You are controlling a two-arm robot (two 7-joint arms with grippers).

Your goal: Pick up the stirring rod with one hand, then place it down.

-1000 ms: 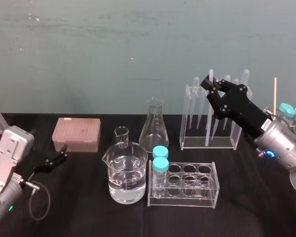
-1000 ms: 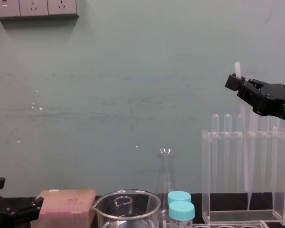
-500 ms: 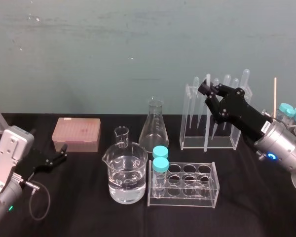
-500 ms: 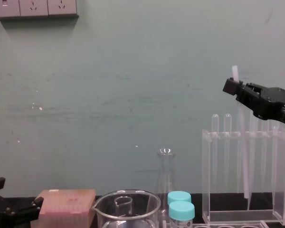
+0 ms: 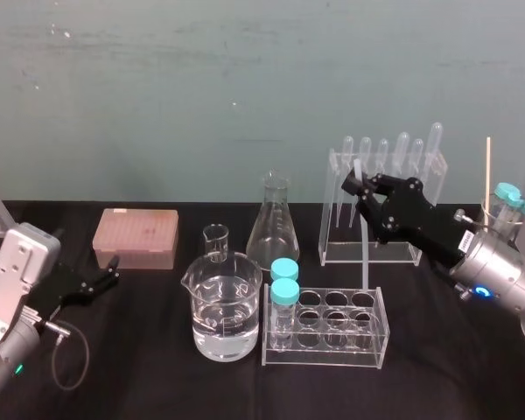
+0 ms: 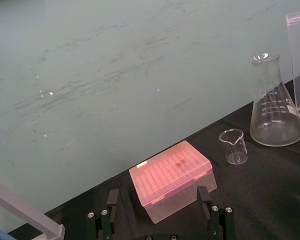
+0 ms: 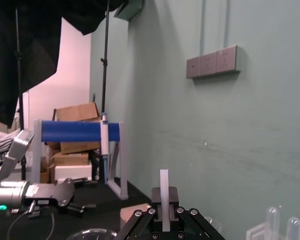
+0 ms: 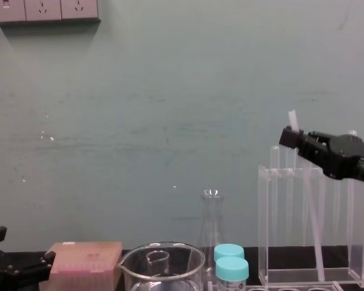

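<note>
Gripping the stirring rod (image 5: 364, 241), right hand (image 5: 358, 185) fronts rack (image 5: 394, 255).

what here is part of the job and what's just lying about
In the job: stirring rod, right pincer shut on it.
Lying about: beaker, conical flask, pink tip box, tube rack, pipette rack; left pincer parked at left.

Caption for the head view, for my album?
Right end effector holds the stirring rod tilted before the pipette rack; left end effector parked far left.
</note>
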